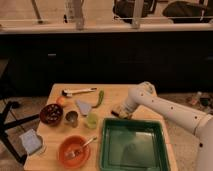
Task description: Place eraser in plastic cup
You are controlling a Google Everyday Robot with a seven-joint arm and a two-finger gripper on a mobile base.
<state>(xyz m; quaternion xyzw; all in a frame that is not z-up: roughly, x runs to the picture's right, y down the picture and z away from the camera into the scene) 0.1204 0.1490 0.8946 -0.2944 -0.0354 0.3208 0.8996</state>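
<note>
Claw [120, 111]: sitting low over the desk [52, 131] just right of frame centre, close above the top rim of the green tray [132, 121]; it is narrow and still closing, but I cannot tell whether it is holding anything.
Arm [167, 109]: white, reaching in from the lower right edge and bending down to the claw.
Eraser: I cannot tell where it is lying; nothing on the desk is reading clearly as it, and the spot under the claw is hidden.
Plastic cup [92, 120]: yellow-green, standing upright left of the claw and well apart from it, just beside the tray's upper left corner.
Metal cup [72, 118]: standing just left of the plastic cup.
Grey wedge [84, 106]: lying just above the two cups.
Green pepper [100, 98]: lying tilted, above the plastic cup.
White-handled tool [79, 91]: lying near the desk's far edge.
Dark bowl [51, 120]: sitting at centre left, an orange fruit [61, 101] just above it.
Orange bowl [62, 146]: sitting at lower left, a spoon [84, 145] leaning in it.
</note>
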